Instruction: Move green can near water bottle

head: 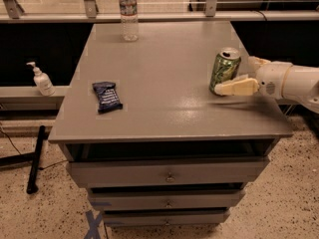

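Note:
The green can (224, 69) stands upright on the right side of the grey cabinet top (164, 83). My gripper (234, 75) reaches in from the right at can height and is open. Its near finger (237, 87) lies along the front of the can's base, and the far finger (256, 62) shows just behind the can's right side. The can rests on the surface. The water bottle (128, 11), clear with a white cap and a blue-red label, stands upright at the far edge, left of centre, well away from the can.
A dark blue snack packet (106, 96) lies on the left part of the top. A white pump dispenser bottle (41, 79) stands on a ledge left of the cabinet. A metal railing (149, 16) runs behind the top. Drawers (169, 176) are below.

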